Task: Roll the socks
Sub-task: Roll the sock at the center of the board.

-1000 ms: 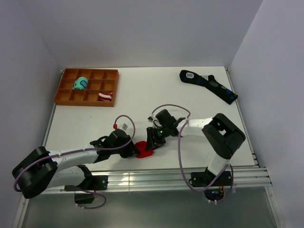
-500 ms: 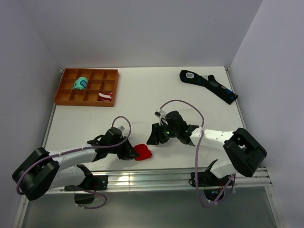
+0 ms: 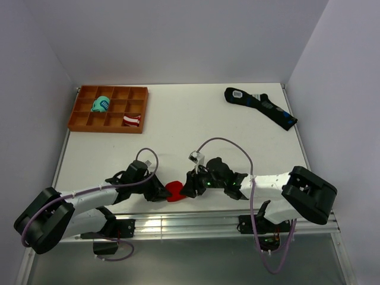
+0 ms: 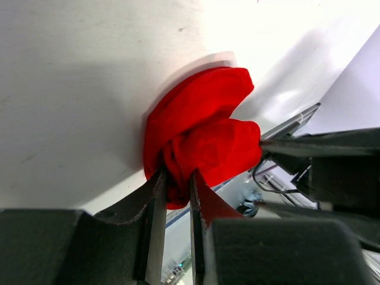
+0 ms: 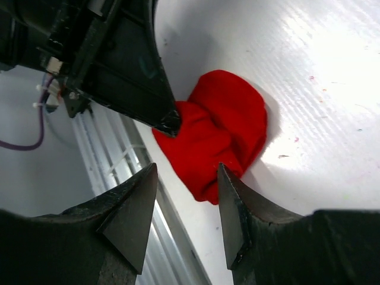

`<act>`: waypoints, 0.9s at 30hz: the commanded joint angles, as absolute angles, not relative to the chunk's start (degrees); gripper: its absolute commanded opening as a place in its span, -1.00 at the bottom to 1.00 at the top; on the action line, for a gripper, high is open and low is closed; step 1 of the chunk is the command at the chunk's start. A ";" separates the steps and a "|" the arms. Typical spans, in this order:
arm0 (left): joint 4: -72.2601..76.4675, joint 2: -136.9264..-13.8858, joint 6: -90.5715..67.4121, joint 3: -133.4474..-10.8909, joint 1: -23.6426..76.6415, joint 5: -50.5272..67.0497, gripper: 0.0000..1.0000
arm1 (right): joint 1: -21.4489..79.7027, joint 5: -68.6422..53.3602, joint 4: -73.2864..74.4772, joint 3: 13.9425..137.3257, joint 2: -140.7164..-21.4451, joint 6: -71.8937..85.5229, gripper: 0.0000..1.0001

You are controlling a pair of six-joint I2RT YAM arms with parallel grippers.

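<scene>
Here left tool [image 4: 176, 184] pinches socks [image 4: 205, 136], right tool [image 5: 187, 172] agape; tray [image 3: 101, 127]: teal bundle [image 3: 100, 105], striped bundle [image 3: 132, 120].

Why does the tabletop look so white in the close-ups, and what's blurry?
Left wrist view: glare bleaches the table at upper right; the left hand's fingers blurred, the socks sharp. Right wrist view: similar glare, right hand's fingers soft. Top view: evenly lit.

socks [image 4: 205, 127] partly hidden by left end effector [image 4: 177, 178], tray [image 3: 104, 129] contents tiny

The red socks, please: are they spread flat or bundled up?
Bundled: the red socks form a crumpled lump, its edge pinched in the left gripper.
</scene>
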State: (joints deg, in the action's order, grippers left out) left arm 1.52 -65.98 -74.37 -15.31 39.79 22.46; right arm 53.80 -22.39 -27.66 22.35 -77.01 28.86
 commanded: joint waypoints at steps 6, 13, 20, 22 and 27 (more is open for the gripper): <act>0.79 -65.92 -74.62 -13.36 36.92 24.96 -0.99 | 57.39 -13.54 -35.24 22.06 -77.25 25.93 0.05; 2.02 -66.71 -74.71 -12.39 35.07 26.63 -0.99 | 59.41 -10.81 -34.46 21.97 -77.26 25.75 0.05; 2.90 -67.32 -74.71 -12.13 34.54 27.16 -0.99 | 60.99 -7.21 -33.58 21.71 -77.78 26.28 0.05; 3.25 -67.50 -74.71 -11.87 34.54 27.25 -0.99 | 61.61 -6.86 -33.57 21.97 -78.66 26.63 0.05; 3.51 -68.03 -74.71 -11.87 34.19 27.33 -0.99 | 62.32 -5.71 -33.40 21.97 -79.72 27.25 0.04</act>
State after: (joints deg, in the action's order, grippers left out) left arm 4.49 -67.22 -74.85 -13.10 34.57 28.64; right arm 61.65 -7.90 -32.18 21.21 -79.05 27.18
